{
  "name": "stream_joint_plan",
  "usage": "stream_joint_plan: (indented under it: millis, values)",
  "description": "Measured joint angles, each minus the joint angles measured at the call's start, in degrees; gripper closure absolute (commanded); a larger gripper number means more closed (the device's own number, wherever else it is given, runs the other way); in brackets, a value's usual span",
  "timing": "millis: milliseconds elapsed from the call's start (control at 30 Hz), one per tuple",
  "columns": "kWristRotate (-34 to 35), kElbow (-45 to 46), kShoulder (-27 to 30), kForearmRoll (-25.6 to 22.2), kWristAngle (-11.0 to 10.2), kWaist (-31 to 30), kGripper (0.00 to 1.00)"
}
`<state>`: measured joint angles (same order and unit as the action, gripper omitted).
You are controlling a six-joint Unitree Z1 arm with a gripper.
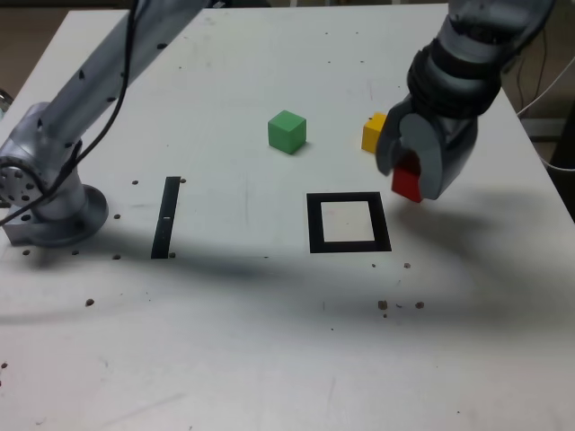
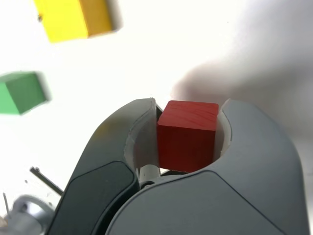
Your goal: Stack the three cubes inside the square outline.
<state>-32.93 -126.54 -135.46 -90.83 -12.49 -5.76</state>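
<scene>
My gripper (image 1: 411, 171) is shut on the red cube (image 1: 406, 182), just off the square outline's (image 1: 348, 223) upper right corner in the exterior view. The wrist view shows the red cube (image 2: 188, 135) clamped between both jaws of the gripper (image 2: 189, 122). The cube hangs just above the table. The yellow cube (image 1: 373, 132) sits close behind the gripper and is partly hidden by it. The green cube (image 1: 287, 131) stands further to the exterior view's left. Both also show in the wrist view, yellow cube (image 2: 76, 18) and green cube (image 2: 22, 91).
A narrow black strip (image 1: 166, 216) lies on the white table (image 1: 225, 341) at the exterior view's left, near the arm's base (image 1: 49, 202). Small dark specks dot the table. Cables hang past the table's right edge (image 1: 548, 90).
</scene>
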Motion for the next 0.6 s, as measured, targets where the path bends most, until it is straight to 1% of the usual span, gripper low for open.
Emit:
stream_joint_plan:
  millis: [233,367,600]
  values:
    - [8.6,6.4,6.8,0.0,2.7,0.0,0.63]
    - [14.6,10.1,8.7,0.2,4.4,0.0,0.63]
    - [23.4,14.2,12.4,0.8,8.7,0.0,0.63]
